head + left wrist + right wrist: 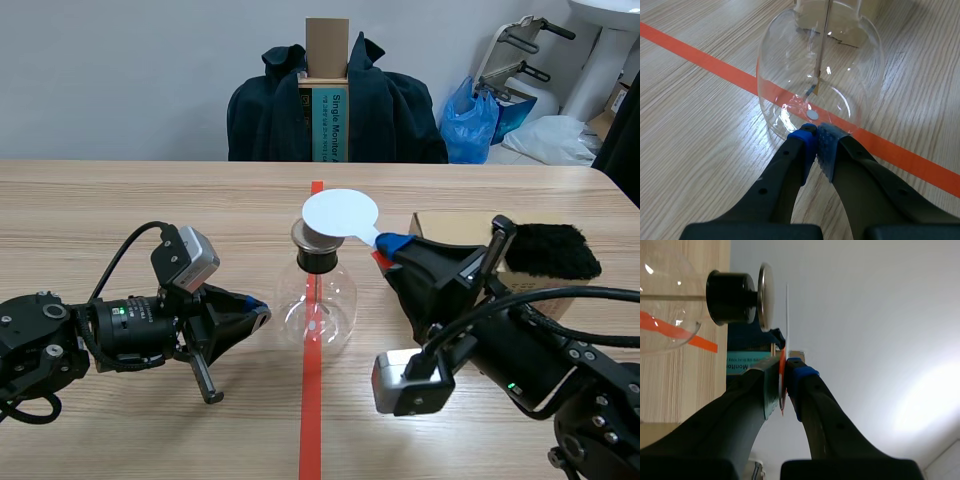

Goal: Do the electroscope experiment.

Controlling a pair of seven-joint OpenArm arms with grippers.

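Electroscope flask (315, 300): standing on the red tape line (311, 420).
White disc (340, 213): hovering just above the flask's metal cap (765, 296); right gripper (392, 245) is clamping its red handle (782, 375).
Left gripper (258, 312): resting at the flask's base, fingers pressing together, gripping nothing.

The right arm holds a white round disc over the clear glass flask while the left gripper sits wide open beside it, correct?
Not quite: the left gripper is shut, blue pads together, as the left wrist view shows. The right gripper does hold the white round disc over the clear round glass flask.
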